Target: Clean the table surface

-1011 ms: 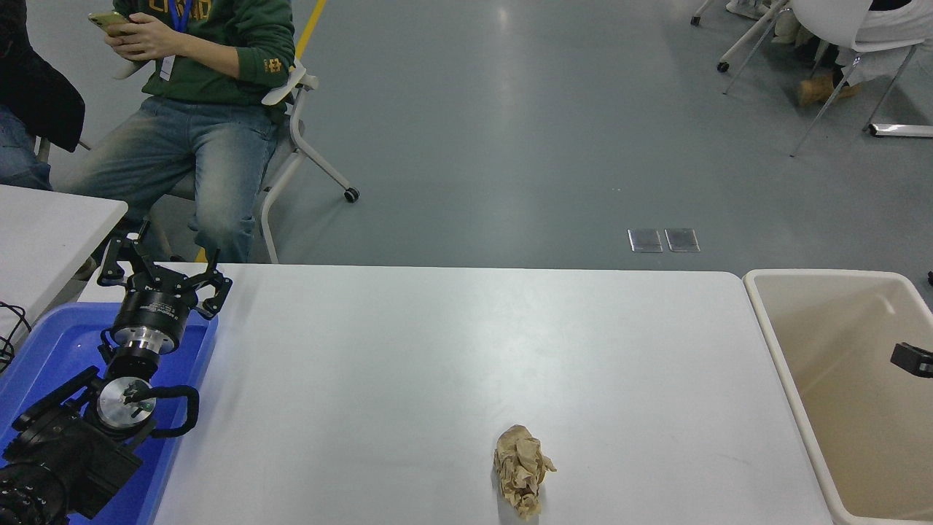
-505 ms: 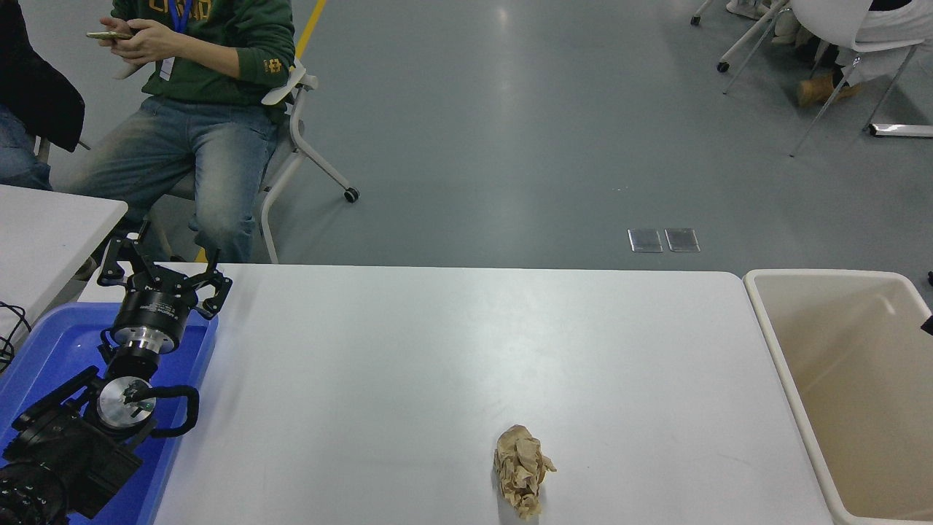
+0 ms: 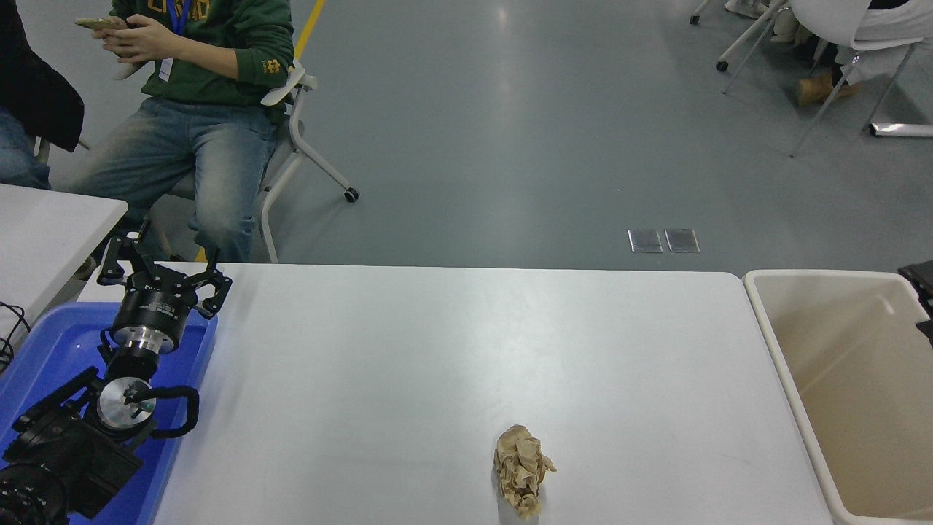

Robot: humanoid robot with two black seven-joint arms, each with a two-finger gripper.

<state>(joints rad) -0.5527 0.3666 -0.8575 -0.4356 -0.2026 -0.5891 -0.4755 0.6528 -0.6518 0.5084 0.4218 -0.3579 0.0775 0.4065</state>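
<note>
Worktop [image 3: 452, 350] fills the middle of the view. One crumpled brown paper wad [image 3: 521, 470] lies near its front edge, well apart from the beige bin [image 3: 765, 321] at the right end, likely its destination. Left hand [image 3: 162, 273] parked over the blue tray [image 3: 44, 343], fingers spread apart. Right hand: only a dark sliver at the right edge; state cannot be told.

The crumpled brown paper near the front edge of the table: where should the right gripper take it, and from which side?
Probably from straight above, closing across the narrower left-to-right width of the crumpled brown paper. It lies loose on the table surface as a lumpy wad, elongated front to back, with bare table all round, so a top-down pinch across its thicker upper middle looks safest.
</note>
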